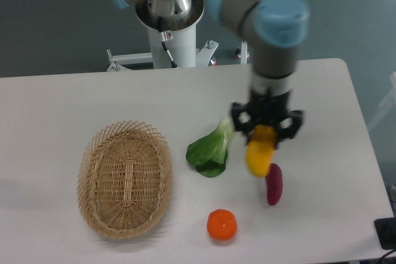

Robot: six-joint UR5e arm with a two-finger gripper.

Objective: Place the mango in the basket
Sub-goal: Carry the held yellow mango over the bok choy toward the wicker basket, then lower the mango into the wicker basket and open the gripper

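The transport step is judged to be in hand: the smooth yellow-orange oblong mango (258, 156) is held clear of the white table (74, 103), hanging end-down from the black two-finger gripper (265, 129), whose jaws are clamped on the fruit's upper end. The mango is located well to the right of the oval light-tan woven wicker basket (124, 178), just beside the upper end of the dark purple elongated vegetable (273, 183). The basket is seen to be empty, with a lacy looped rim and a tightly woven floor; the placing is therefore not yet done. The next move is judged to call for carriage to the left, over the leafy green vegetable with a pale stalk (212, 149), until the fruit is centred over the basket, followed by lowering and release. A round, dimpled orange fruit (222, 224) lies to the right of the basket, towards the near edge. The mango's skin appears glossy and slippery, so a firm hold is judged necessary.
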